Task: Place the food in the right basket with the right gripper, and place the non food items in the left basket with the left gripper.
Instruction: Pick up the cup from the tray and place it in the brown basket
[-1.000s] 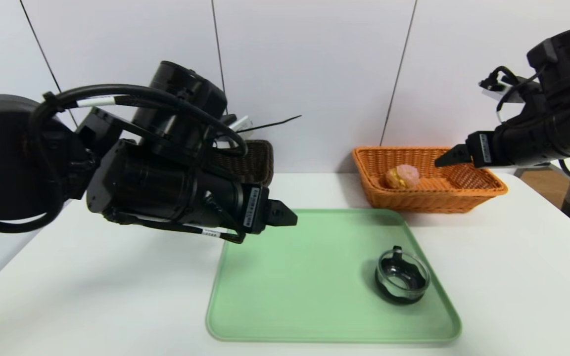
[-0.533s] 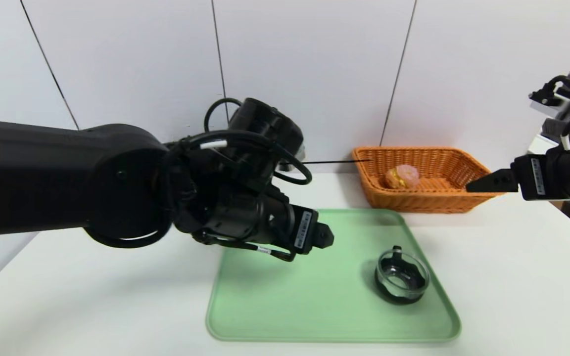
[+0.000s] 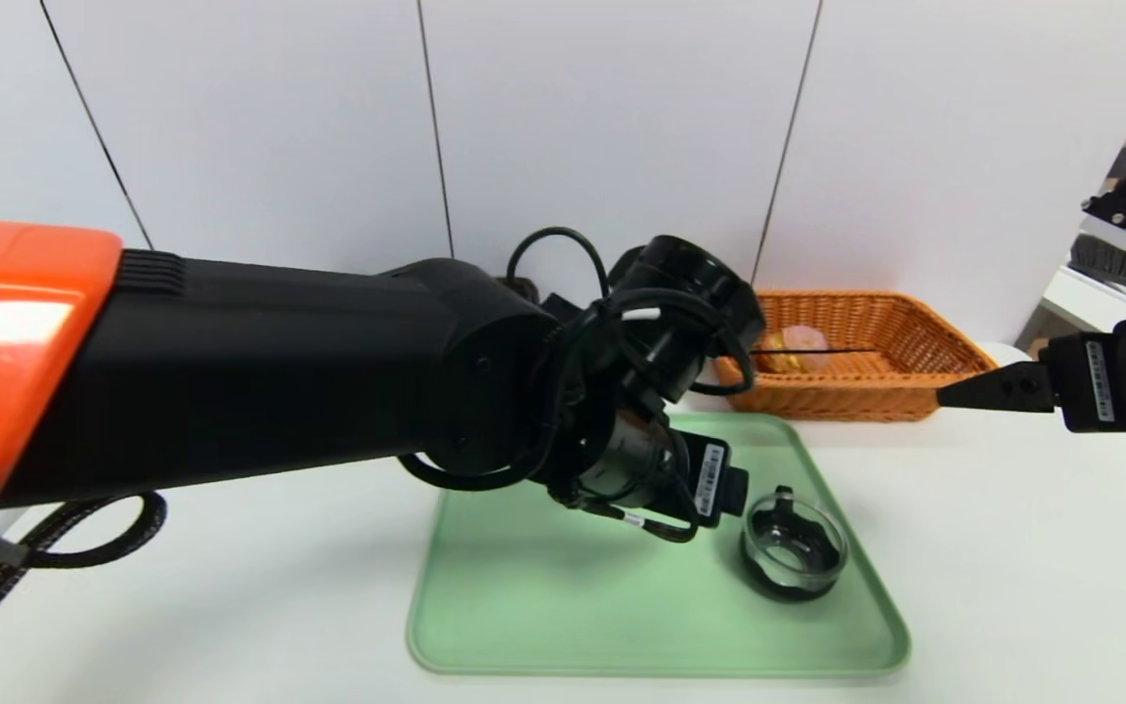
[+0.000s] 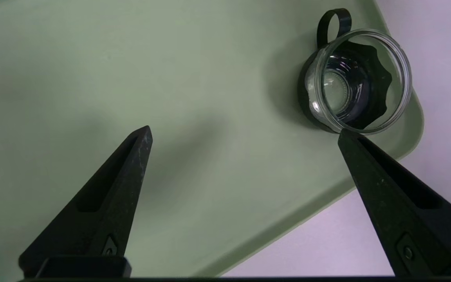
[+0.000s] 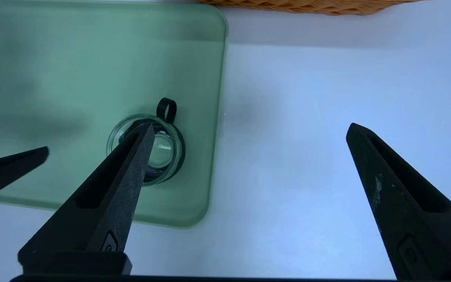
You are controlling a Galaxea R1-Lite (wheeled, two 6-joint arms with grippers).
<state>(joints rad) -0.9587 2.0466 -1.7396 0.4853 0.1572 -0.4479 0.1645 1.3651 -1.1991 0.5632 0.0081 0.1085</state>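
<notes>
**Operator:** 3 views available. Report the head view first.

**Technician:** Left gripper (image 3: 731, 489) sits low over the pale green plastic tray (image 3: 563, 606), just beside the small round black-rimmed clear glass dish (image 3: 795, 557). That placement suits a pickup of a non-food item. Finger state cannot be read from this view. The pinkish-brown bun with yellow filling (image 3: 798, 350) lies inside the rectangular orange woven wicker basket (image 3: 915, 391), partly hidden by the left arm. Right gripper (image 3: 974, 391) hangs off to the right, near the basket's front corner, apart from everything. The dark brown basket and the white roll are not visible.

**Operator:** Left wrist view?

**Technician:** The 2 black fingers (image 4: 104, 203) are spread wide, holding nothing. The dish (image 4: 356, 80) rests near the tray's corner, off to 1 side of the gap, close to 1 fingertip. Judgement: the gripper needs re-centring before closing.

**Operator:** Right wrist view?

**Technician:** Its fingers (image 5: 397, 196) are also spread wide and empty, above the white table (image 5: 307, 137). The dish (image 5: 147, 149) shows beyond 1 finger. Judgement: food step is finished, so this arm is idle.
</notes>
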